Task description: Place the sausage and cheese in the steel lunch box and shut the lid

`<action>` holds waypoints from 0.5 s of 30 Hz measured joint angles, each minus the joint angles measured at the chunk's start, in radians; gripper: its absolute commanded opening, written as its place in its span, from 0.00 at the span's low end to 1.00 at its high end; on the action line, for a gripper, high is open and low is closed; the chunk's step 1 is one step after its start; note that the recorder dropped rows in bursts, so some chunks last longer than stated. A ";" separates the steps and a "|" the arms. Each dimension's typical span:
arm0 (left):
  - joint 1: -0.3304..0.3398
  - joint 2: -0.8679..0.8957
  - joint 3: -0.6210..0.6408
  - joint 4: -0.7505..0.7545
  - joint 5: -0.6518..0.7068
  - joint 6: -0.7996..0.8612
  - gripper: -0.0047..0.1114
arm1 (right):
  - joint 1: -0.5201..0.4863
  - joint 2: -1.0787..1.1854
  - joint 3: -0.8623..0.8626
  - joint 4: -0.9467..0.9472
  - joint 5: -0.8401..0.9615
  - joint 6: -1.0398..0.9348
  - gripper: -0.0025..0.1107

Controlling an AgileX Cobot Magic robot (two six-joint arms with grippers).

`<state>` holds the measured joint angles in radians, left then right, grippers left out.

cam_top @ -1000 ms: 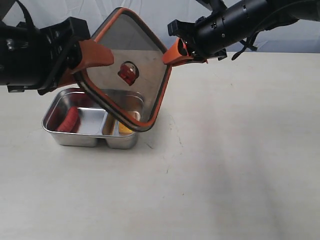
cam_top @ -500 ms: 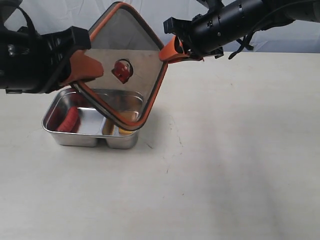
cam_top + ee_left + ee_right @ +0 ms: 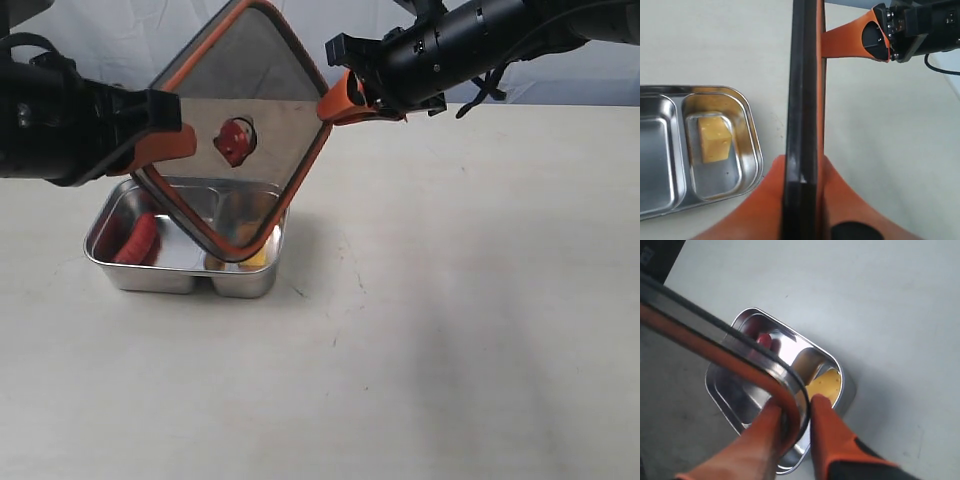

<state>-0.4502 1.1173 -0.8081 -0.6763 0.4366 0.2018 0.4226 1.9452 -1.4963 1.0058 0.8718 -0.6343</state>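
While the pale counter (image 3: pixel 480 330) is left bare across most of its width, the lid (image 3: pixel 270 140) is held tilted on one corner above the steel lunch box (image 3: pixel 110 262), its lowest corner hanging over the box. The lid is clamped at one side corner by the left tool (image 3: pixel 170 142) and at the opposite corner by the right tool (image 3: pixel 340 103), each with its orange fingers (image 3: pixel 832 435) pressed together on the rim. Inside the box, the sausage (image 3: pixel 138 238) is seen in the larger compartment and the cheese (image 3: pixel 715 139) in the smaller one.
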 measured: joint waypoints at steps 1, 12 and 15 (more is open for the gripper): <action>0.000 0.000 0.000 0.003 -0.002 0.013 0.04 | 0.000 0.000 0.000 0.002 0.002 0.003 0.42; 0.000 0.000 0.002 0.184 -0.029 0.042 0.04 | -0.008 -0.007 0.000 0.008 0.017 0.003 0.46; 0.000 0.000 0.002 0.339 -0.031 0.042 0.04 | -0.034 -0.019 0.000 0.008 0.019 0.032 0.46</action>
<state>-0.4502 1.1173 -0.8066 -0.3375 0.4057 0.2443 0.3886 1.9261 -1.4963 1.0139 0.8908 -0.6027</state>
